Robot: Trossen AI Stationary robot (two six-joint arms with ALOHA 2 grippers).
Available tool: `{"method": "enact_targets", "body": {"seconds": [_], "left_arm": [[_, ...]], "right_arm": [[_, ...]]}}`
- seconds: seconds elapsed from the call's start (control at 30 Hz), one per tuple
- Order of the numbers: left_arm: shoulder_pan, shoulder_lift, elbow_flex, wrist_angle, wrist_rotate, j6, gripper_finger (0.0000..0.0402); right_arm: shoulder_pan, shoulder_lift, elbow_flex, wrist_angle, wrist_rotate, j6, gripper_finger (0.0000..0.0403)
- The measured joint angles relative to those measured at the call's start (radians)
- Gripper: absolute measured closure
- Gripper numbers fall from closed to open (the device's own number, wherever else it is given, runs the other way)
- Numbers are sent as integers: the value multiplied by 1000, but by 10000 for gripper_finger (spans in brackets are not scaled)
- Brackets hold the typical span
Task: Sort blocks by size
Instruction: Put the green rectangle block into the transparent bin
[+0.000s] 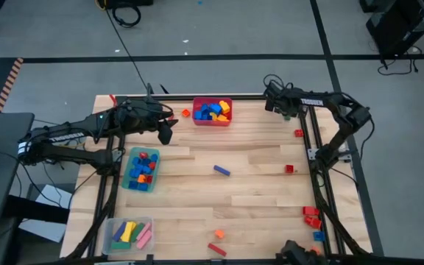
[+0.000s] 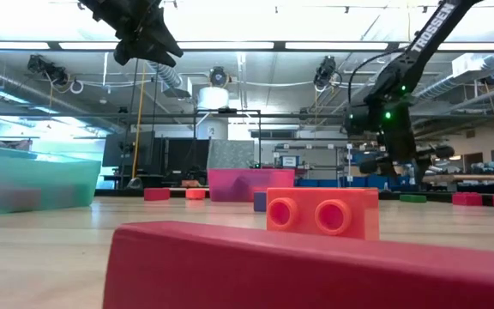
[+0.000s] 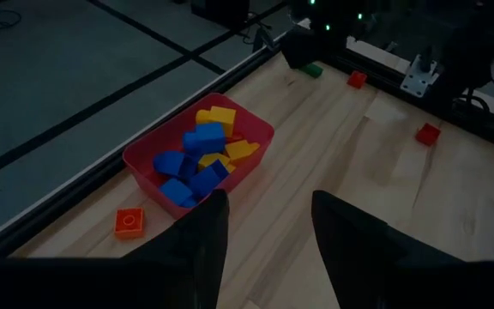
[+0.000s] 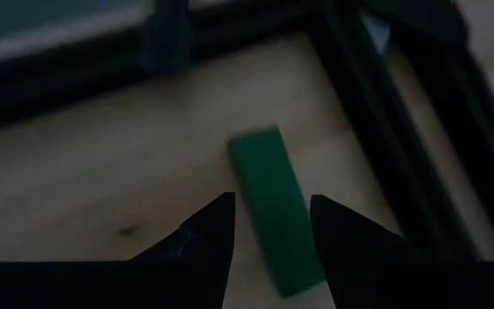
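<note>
Over a pale plank worktop framed by black rails: blocks scattered all around. Blue one lying alone mid-board, small red ones toward the right rail, a red and blue cluster at the near right corner, orange and red pieces along the near edge. Red bin at the far edge packed with blue and yellow, orange brick just beside it. Green bin on the left holding small red, blue and orange bits; clear bin near the corner with long bars.

Left pincer hanging above the board near the red bin, spread fairly wide, gripping nothing. Right pincer at the far right corner, parted over a green bar, probably not touching it, hard to say.

Beyond: grey floor with dark tape lines, cables, ceiling strip lights, benches.
</note>
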State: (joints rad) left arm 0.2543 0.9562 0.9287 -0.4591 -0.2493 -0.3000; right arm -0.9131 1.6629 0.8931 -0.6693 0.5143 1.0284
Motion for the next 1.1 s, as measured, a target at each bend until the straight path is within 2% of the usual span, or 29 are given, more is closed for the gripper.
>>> {"method": "enact_targets", "body": {"seconds": [0.1, 0.27, 0.47, 0.6, 0.83, 1.0, 1.1], "left_arm": [[0, 0, 0, -1, 0, 0, 224], [0, 0, 0, -1, 0, 0, 224], [0, 0, 0, -2, -3, 0, 224], [0, 0, 0, -2, -10, 0, 224], [0, 0, 0, -2, -10, 0, 224], [0, 0, 0, -4, -10, 0, 224], [0, 0, 0, -4, -10, 0, 224]], "right_arm": [[10, 47, -6, -9, -13, 64, 236], [38, 72, 2, -17, -45, 63, 238], [61, 66, 3, 49, -194, -62, 253], [116, 57, 5, 81, -286, -112, 267], [180, 41, 2, 52, -237, 55, 284], [204, 41, 1, 18, -166, 245, 279], [212, 41, 1, 10, -106, 300, 271]]}}
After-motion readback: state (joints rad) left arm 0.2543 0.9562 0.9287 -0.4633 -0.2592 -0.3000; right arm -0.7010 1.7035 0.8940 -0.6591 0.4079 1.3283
